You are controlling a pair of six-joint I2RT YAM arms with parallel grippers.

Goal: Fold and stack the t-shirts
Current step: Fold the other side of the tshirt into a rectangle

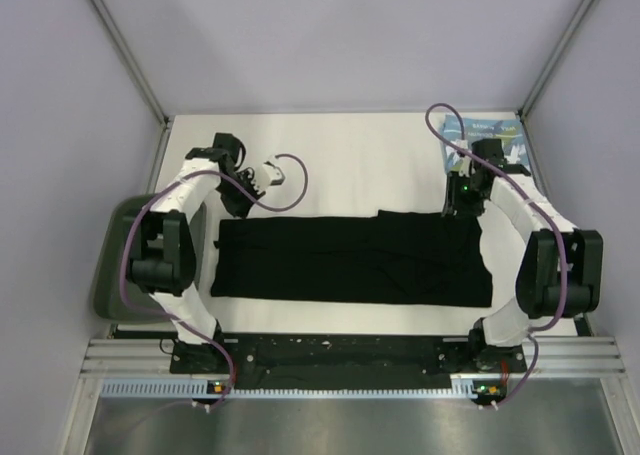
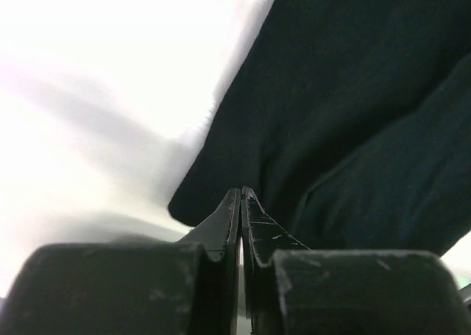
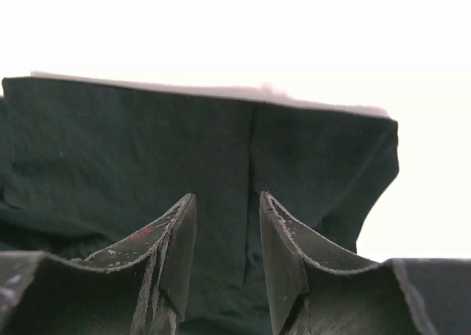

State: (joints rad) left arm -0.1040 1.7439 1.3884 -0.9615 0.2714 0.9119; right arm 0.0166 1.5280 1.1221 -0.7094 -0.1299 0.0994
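Note:
The black t-shirt (image 1: 350,260) lies flat on the white table as a long folded rectangle. My left gripper (image 1: 240,203) is at its far left corner; in the left wrist view the gripper (image 2: 241,191) is shut with no cloth showing between the tips, and the shirt's rounded corner (image 2: 331,99) lies just beyond. My right gripper (image 1: 452,207) hovers at the far right edge; in the right wrist view it (image 3: 227,199) is open above the shirt (image 3: 147,151). The light blue t-shirt (image 1: 492,135) lies at the table's back right corner, partly hidden by the right arm.
A dark green tray (image 1: 112,265) sits off the table's left edge beside the left arm. A small white piece (image 1: 272,170) is fixed to the left gripper. Grey walls enclose the table (image 1: 350,160) on three sides.

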